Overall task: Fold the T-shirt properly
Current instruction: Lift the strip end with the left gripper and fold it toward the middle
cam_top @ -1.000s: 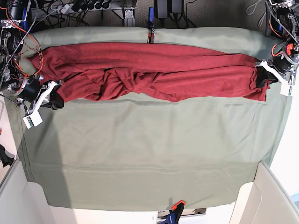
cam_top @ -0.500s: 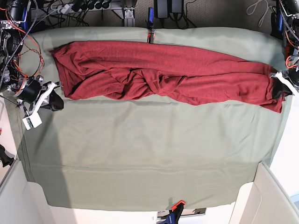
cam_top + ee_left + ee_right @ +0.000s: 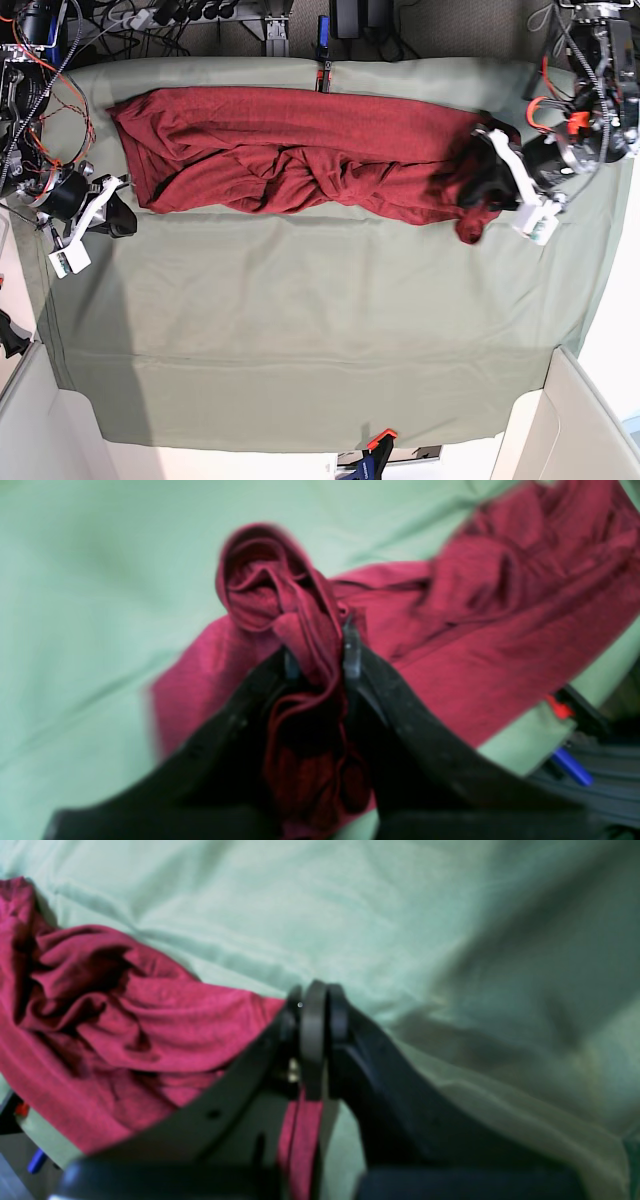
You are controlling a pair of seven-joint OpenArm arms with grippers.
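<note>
The left gripper (image 3: 320,655) pinches a bunched fold of the shirt (image 3: 300,150), plain in its wrist view; the base view only shows cloth trailing there, upper right. The right gripper (image 3: 314,1010) looks clenched, seemingly empty, beside the shirt's left end on the cloth (image 3: 320,330)

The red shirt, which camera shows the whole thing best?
The base view: the T-shirt lies there from end to end across the green table cloth. The left wrist view shows a bunched end pinched in the left gripper and only part of the shirt beyond it. The right wrist view shows only a crumpled part beside the shut right gripper.
</note>
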